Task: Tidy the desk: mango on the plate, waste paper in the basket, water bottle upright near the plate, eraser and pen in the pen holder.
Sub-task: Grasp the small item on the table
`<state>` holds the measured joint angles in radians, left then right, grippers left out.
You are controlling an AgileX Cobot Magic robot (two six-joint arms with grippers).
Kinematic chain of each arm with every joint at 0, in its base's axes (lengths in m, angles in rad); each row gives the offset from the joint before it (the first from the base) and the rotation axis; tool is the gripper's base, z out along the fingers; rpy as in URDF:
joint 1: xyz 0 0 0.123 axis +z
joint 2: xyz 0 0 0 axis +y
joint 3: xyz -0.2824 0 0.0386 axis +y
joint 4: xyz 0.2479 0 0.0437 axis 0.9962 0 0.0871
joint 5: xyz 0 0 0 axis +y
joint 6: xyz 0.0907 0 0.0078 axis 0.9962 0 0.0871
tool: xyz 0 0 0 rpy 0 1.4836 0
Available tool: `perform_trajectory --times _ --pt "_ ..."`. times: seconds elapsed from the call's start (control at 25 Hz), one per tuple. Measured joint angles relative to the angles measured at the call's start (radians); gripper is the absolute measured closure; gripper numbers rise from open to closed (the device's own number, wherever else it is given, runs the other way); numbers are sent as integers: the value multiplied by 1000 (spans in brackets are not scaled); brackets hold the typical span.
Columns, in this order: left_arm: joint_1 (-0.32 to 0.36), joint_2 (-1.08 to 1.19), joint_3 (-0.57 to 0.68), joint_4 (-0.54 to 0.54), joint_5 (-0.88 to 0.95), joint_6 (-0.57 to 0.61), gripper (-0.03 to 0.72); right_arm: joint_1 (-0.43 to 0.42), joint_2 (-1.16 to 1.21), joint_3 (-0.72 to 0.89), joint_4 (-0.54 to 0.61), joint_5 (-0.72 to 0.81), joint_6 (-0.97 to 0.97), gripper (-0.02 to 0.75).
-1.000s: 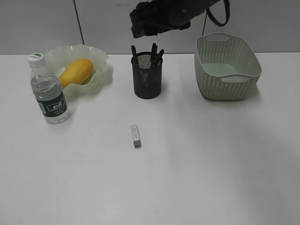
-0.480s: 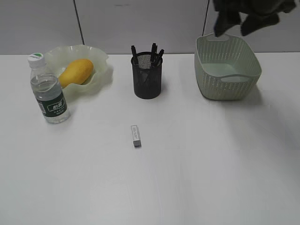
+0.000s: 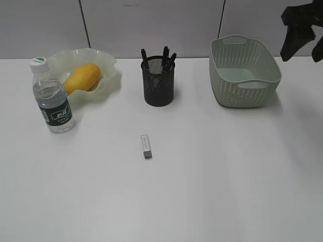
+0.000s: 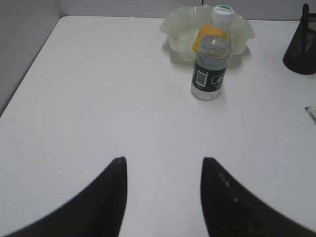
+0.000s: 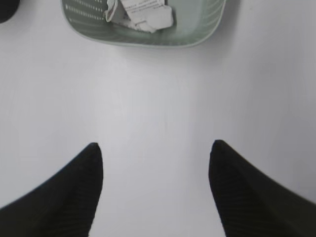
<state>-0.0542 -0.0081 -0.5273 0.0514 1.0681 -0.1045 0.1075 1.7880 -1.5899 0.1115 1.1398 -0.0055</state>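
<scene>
The yellow mango [image 3: 81,76] lies in the wavy green plate [image 3: 108,68]. Just in front of the plate's left side, the water bottle [image 3: 52,96] stands upright. Pens [image 3: 165,53] stick out of the black mesh pen holder [image 3: 159,83]. On the desk [image 3: 202,176] in front of the holder lies the small eraser [image 3: 146,145]. Waste paper [image 5: 140,15] sits inside the green basket [image 3: 245,73]. My right gripper [image 3: 303,53] hangs open and empty right of the basket. My left gripper [image 4: 163,160] is open over bare desk, well short of the bottle [image 4: 211,64].
A grey partition wall runs along the back of the desk. The desk's left edge shows in the left wrist view. The basket rim [image 5: 148,42] lies ahead of the right gripper [image 5: 155,144].
My right arm has swung from above the pen holder to the right, past the basket, to the right edge of the view. Nothing on the desk moved.
</scene>
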Motion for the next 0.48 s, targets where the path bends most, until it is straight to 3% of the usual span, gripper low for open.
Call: perform_trajectory --times 0.24,0.48 --pt "0 0 0 0 0 0 316 0 -52 43 0 60 -3 206" --pt "0 0 0 0 0 0 316 0 -264 224 -14 63 -3 206"
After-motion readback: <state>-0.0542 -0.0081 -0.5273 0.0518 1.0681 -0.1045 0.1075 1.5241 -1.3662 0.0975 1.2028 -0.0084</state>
